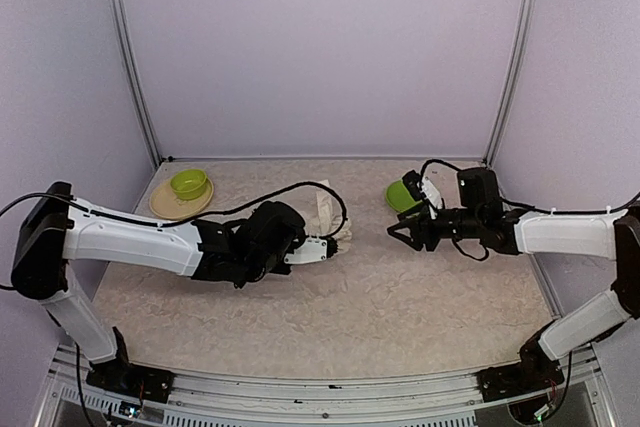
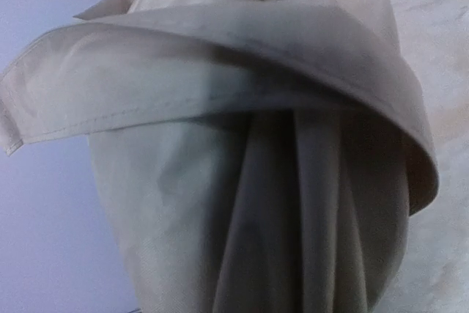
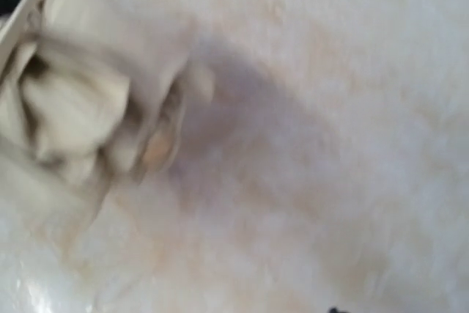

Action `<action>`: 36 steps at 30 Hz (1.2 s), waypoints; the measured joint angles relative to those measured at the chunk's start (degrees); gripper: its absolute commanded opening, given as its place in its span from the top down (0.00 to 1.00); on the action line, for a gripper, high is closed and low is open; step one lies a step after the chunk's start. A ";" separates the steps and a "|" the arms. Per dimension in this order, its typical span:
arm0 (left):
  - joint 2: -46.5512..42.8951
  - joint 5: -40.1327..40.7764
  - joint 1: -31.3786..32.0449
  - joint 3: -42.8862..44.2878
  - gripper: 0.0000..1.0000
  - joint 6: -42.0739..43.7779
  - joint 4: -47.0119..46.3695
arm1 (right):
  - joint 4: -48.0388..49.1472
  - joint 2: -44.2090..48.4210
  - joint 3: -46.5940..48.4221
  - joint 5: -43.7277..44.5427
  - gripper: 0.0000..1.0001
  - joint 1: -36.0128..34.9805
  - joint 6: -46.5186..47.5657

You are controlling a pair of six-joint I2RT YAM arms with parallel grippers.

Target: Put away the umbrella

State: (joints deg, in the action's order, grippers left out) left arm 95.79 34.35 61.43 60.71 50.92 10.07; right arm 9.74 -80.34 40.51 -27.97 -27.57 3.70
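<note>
Pressed close to the left wrist camera, the cream-beige fabric compact folding umbrella fills the view. One hemmed flap curls across loose vertical folds, and its shaft and ribs are hidden. The left gripper does not show its jaws there. From above it touches the umbrella's near end, but I cannot tell whether the jaws are closed on it.

The umbrella lies about mid-table, slightly toward the far edge, pointing away from the arms. The right wrist view is badly blurred: bunched fabric of the umbrella at its left edge, and a small tan spot too soft to name.

The right gripper hangs right of the umbrella, apart from it, with its jaws spread and nothing between them.

On the pale mottled table, near the far left corner, a lime-green bowl stands on a round beige plate, its inside plain green. A second green bowl sits toward the far right, partly covered by the right gripper. A black cable loops over the left arm.
</note>
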 measured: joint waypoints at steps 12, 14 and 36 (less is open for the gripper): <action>6.80 19.96 -4.87 -18.23 1.00 51.36 -65.68 | 3.37 4.24 2.75 -2.84 0.47 -0.07 -0.31; 6.36 20.63 -4.83 -17.22 1.00 50.95 -66.07 | 3.34 5.51 2.75 -2.93 0.46 -0.07 -0.28; -9.22 -19.02 -4.72 23.19 1.00 -16.72 9.84 | 24.00 1.77 -1.36 -13.11 0.25 -8.83 -10.78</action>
State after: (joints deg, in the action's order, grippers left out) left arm 86.56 15.33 56.71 83.90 34.20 19.90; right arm 33.74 -78.56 39.16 -41.08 -36.40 -7.07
